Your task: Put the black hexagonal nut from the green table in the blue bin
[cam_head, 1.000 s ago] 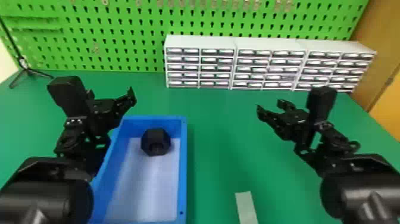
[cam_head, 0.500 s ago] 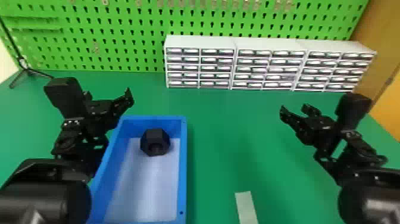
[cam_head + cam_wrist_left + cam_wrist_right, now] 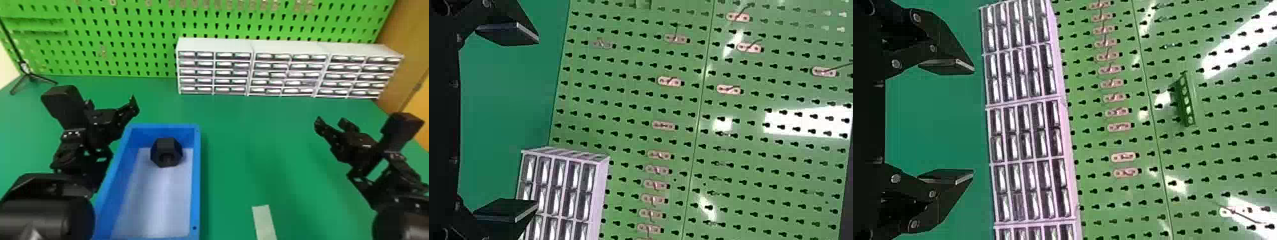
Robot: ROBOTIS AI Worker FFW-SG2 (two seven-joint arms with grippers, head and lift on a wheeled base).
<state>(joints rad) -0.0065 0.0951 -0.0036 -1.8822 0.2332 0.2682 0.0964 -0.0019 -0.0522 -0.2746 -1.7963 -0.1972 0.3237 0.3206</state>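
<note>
Evidently all but finished. Lying inside the blue bin (image 3: 197, 175), close to its far wall: the black hexagonal nut (image 3: 166, 151), released and in contact with neither gripper. Placement done, then, and by the look of it nothing more to carry; at most a withdrawal to rest on either side.

Spread wide, with nothing between the fingers: the left gripper (image 3: 537, 122), poised beside the far left corner of the bin. Likewise well parted and empty: the right gripper (image 3: 973, 121), out over the right side of the green table (image 3: 236, 166), well apart from the bin.

Compared with a second ago, right gripper carried clearly farther right; left gripper shifted only slightly leftward. Unchanged: nut and bin, both in the same spot.
</note>
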